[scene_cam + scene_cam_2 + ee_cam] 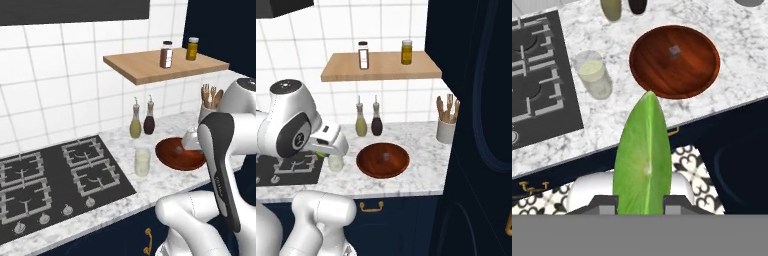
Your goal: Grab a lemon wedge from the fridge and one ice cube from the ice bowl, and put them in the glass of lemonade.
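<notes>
Yellow-green pointed lemon wedge [643, 160], pinched between fingers [605, 204]

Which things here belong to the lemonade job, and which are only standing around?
Job: lemon wedge held in gripper; glass of lemonade; ice bowl with ice cube.
Standing around: stove, two bottles, shelf jars, utensil pot.

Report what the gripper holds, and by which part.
The gripper holds the lemon wedge, pinched by its broad lower end between the two fingertips; its pointed tip sticks out ahead.

gas hob [55, 177], two bottles [142, 120]
</notes>
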Controlling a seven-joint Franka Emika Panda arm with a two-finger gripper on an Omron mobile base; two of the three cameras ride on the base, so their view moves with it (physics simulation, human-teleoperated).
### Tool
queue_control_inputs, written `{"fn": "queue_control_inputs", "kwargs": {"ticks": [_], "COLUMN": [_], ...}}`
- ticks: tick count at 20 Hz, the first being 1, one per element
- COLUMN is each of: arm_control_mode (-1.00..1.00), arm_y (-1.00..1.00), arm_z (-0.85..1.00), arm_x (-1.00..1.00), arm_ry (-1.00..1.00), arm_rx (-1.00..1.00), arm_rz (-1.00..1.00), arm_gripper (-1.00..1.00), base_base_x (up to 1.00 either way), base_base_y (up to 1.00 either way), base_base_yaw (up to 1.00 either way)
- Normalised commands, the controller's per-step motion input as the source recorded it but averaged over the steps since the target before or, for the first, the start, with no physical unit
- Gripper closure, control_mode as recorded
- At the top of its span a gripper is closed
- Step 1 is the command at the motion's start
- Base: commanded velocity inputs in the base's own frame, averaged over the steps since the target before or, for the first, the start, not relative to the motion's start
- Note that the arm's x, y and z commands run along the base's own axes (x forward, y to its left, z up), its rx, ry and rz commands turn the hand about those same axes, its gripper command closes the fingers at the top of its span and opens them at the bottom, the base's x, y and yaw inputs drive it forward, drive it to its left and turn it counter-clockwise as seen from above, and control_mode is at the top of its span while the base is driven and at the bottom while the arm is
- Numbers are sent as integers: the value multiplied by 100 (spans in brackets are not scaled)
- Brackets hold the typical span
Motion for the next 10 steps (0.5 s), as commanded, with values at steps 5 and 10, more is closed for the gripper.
{"fn": "queue_control_inputs", "kwargs": {"ticks": [5, 10], "arm_control_mode": [100, -100], "arm_y": [0, 6], "arm_z": [0, 0], "arm_x": [0, 14], "arm_ry": [0, 2], "arm_rx": [0, 0], "arm_rz": [0, 3], "arm_gripper": [100, 100], "base_base_x": [0, 9], "base_base_y": [0, 3], "base_base_yaw": [0, 0]}}
